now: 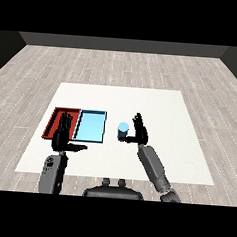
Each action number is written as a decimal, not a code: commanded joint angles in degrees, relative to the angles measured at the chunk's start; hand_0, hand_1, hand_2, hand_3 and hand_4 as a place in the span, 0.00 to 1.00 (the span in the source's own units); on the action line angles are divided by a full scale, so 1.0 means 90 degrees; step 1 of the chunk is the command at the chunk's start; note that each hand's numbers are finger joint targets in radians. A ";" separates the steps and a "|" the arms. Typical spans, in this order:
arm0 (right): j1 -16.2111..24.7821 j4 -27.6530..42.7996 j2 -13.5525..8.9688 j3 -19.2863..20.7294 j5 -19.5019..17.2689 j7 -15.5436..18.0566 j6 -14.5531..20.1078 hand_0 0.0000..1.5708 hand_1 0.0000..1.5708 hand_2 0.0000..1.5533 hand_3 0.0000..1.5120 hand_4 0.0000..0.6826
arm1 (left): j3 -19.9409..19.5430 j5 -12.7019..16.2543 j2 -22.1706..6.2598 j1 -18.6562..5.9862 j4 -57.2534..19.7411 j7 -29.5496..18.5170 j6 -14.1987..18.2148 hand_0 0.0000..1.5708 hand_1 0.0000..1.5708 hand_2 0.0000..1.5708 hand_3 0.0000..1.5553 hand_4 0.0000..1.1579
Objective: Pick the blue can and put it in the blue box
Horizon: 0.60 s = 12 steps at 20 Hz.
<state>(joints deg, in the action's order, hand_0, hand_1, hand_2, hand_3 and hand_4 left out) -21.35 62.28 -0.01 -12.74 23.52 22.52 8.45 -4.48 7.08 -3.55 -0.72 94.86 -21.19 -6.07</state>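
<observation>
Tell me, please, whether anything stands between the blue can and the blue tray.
Nothing visible does. The blue can stands by the right hand, and only bare table separates it from the blue tray to its left.

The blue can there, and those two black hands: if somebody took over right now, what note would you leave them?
Right hand: open, fingers straight, right beside the small blue cylindrical can, not curled round it.
Left hand: open, over the flat red tray, holding nothing.
Can: upright on the white table, right of the flat light blue tray.
Done: reach to the can.
Left: grasp, lift, place it in the light blue tray.
</observation>
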 commanded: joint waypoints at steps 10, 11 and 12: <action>-0.0420 -0.1061 0.0001 -0.0437 0.0736 0.0631 0.0008 0.00 0.00 0.00 0.00 0.00 | -0.0174 0.0140 -0.0096 -0.0265 -0.0204 0.0069 -0.0109 0.00 0.00 0.00 0.00 0.00; -0.1106 -0.2136 0.0001 -0.0619 0.1335 0.1128 -0.0033 0.00 0.00 0.00 0.00 0.00 | -0.0251 0.0299 -0.0142 -0.0185 0.0099 0.0400 -0.0081 0.00 0.00 0.00 0.00 0.00; -0.1023 -0.1947 0.0001 -0.0737 0.1302 0.0980 0.0122 0.00 0.00 0.00 0.00 0.00 | -0.0044 0.0008 0.0026 0.0210 0.0164 0.0103 0.0009 0.00 0.00 0.00 0.00 0.00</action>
<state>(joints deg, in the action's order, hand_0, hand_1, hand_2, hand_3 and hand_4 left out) -26.67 50.04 0.00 -17.13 31.55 29.68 8.69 -5.60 8.03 -4.10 -0.85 95.39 -20.05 -6.58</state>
